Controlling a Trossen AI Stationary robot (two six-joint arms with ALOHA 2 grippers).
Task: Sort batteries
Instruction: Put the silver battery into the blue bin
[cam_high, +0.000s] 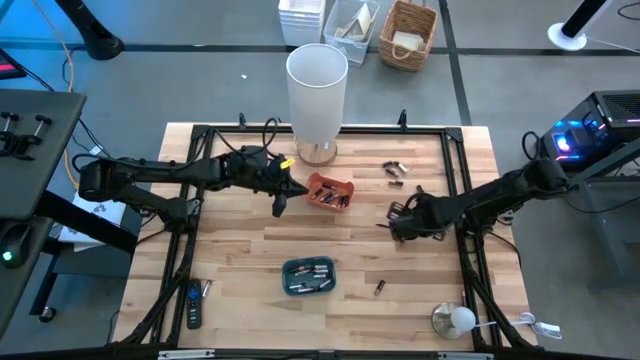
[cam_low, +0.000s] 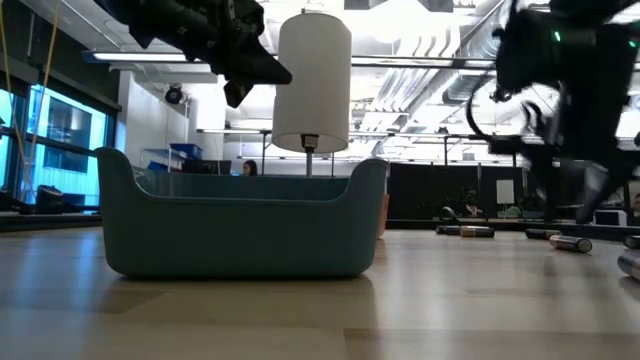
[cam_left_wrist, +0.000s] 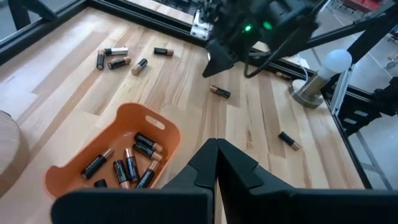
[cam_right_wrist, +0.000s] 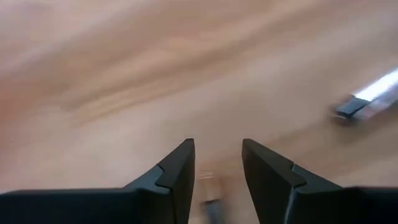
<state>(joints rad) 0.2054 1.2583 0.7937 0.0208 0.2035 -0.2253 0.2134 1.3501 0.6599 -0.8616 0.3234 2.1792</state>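
Note:
Copper-and-black batteries lie in an orange tray (cam_high: 330, 192) (cam_left_wrist: 124, 158); silvery ones lie in a blue tray (cam_high: 308, 275) (cam_low: 240, 225). Loose batteries rest on the wood: a cluster (cam_high: 393, 170) (cam_left_wrist: 118, 59), one (cam_left_wrist: 219, 92) below my right gripper, and one (cam_high: 380, 287) toward the near edge. My left gripper (cam_high: 283, 195) (cam_left_wrist: 216, 165) hangs shut beside the orange tray's left end, with nothing between its fingers. My right gripper (cam_high: 395, 225) (cam_right_wrist: 217, 162) is open low over the table. A blurred small battery (cam_right_wrist: 211, 198) shows between its fingers; I cannot tell whether they touch it.
A tall white lampshade (cam_high: 317, 90) stands at the far edge behind the orange tray. A black remote (cam_high: 193, 305) lies near the near-left corner, and a bulb on a round base (cam_high: 455, 320) near the near-right corner. A silvery battery (cam_right_wrist: 364, 99) lies beside my right gripper.

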